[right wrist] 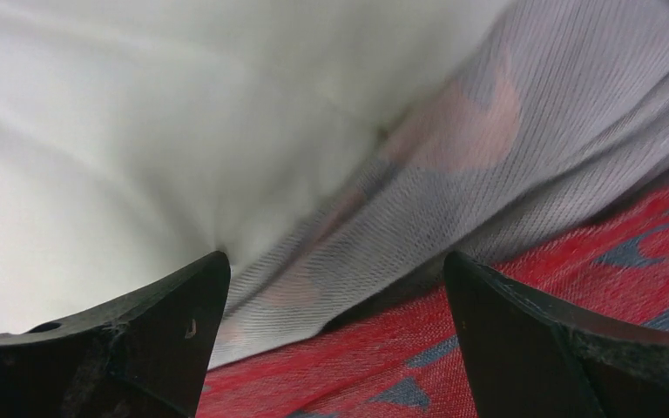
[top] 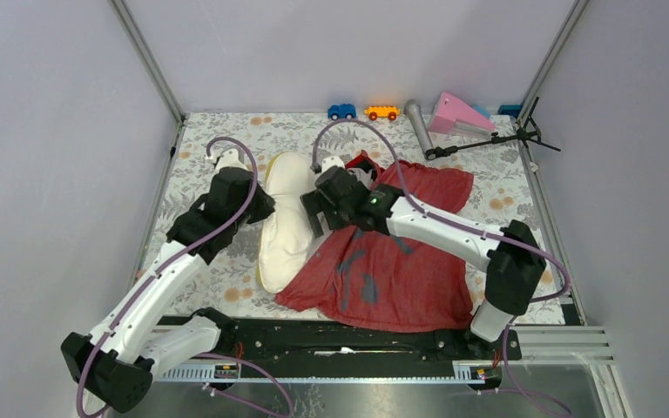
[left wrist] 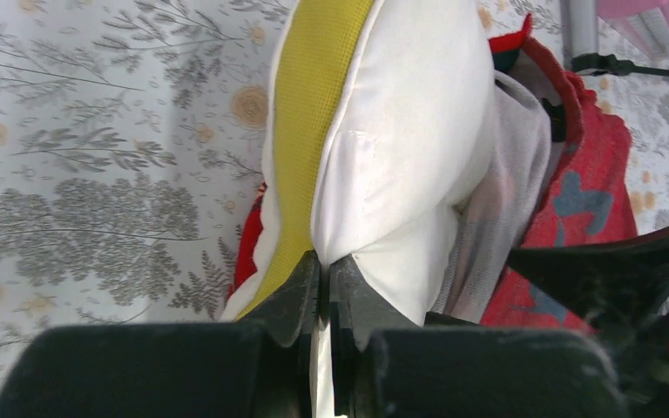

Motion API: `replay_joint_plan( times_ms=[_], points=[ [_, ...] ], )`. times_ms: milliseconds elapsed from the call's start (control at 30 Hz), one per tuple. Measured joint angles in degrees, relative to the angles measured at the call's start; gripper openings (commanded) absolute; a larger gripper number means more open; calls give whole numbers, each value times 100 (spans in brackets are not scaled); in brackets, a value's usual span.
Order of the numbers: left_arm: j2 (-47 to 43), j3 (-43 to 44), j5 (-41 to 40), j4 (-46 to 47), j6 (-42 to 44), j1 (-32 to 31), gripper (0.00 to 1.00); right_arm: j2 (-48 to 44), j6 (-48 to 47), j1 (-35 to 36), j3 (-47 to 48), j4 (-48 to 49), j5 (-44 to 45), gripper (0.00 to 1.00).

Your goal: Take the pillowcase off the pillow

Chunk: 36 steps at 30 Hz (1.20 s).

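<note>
Pinching pillow point(left wrist: 401, 131) at its yellow edge: left gripper point(left wrist: 324, 279), jaws clamped | right gripper point(right wrist: 335, 261): jaws wide apart, empty, over pillowcase point(right wrist: 575, 261) grey band beside pillow

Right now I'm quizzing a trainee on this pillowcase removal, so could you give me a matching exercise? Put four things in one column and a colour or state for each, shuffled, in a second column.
Column one:
1. pillow
2. pillowcase
3. left end effector
4. right end effector

Column two:
A. open, one finger on each side of the grey lining
B. shut on the yellow-edged seam
C. white, largely bared, left of the red cloth
D. red, spread out toward the right arm

Pairs: 1-C, 2-D, 3-B, 4-A
</note>
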Motion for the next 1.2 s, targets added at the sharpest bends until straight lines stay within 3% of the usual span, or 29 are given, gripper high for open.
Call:
replay_joint_plan(
  times_ms=[333,600,700,900,967,1000,1067,1100,1133,1200],
  points=[
    [236,590,-472,-807,264,0,0,-192,236,-197,-1565,114,824,100],
    [262,586,85,-839,170,1209,0,-2413,527,-2138,-3493,798,612,99],
    [205,584,81,-905,133,1499,0,-2905,610,-2297,-3788,909,647,100],
    [236,481,481,-732,269,1626,1,-2986,649,-2299,-3921,1222,155,99],
    [420,468,804,-634,348,1665,8,-2986,673,-2304,-3939,1333,-109,99],
    [540,468,955,-570,378,1676,18,-2986,695,-2310,-3939,1388,-260,99],
    [885,470,1318,-459,459,1687,63,-2983,752,-2315,-3939,1526,-542,99],
    [1071,472,1475,-424,540,1683,92,-2970,774,-2319,-3939,1591,-669,99],
    [1307,481,1631,-391,540,1652,98,-2933,809,-2323,-3939,1674,-800,99],
    [1644,492,1707,-398,625,1519,99,-2824,855,-2328,-3939,1790,-981,99]
  ],
)
